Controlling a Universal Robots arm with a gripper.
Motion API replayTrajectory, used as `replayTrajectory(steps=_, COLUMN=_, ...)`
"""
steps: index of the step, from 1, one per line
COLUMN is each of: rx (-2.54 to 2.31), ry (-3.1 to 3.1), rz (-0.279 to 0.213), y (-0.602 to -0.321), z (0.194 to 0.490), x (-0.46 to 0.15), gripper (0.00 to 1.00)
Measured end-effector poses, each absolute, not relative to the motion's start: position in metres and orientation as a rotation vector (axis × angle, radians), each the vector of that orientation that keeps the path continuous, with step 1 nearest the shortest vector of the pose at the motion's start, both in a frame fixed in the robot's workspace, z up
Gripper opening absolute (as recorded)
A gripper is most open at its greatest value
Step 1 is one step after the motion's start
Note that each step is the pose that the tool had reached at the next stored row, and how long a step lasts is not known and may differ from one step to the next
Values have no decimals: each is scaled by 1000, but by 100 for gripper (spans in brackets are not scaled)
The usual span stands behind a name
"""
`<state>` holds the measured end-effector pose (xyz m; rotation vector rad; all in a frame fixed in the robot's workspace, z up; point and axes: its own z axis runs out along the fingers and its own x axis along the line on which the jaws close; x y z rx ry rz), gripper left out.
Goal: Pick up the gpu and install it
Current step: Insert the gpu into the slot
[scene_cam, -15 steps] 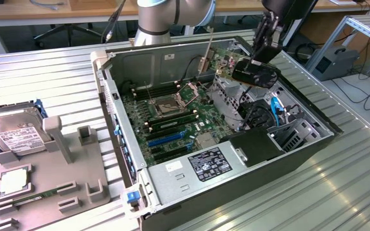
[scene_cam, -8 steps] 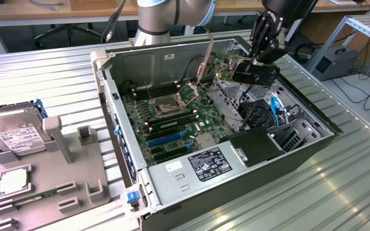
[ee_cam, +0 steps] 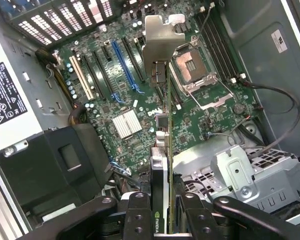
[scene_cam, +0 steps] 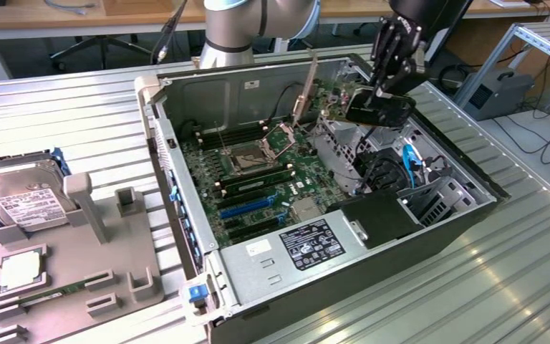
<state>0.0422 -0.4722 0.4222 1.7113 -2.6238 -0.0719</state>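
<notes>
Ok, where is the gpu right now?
The gpu sits in the gripper, edge-on above the motherboard inside the open case, just right of centre in the exterior view.
</notes>
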Motion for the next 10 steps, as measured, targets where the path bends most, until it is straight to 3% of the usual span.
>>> replayTrajectory(steps=10, rx=1912, ry=-2477, rz=-67, y=-472, z=420, x=42, gripper=27)
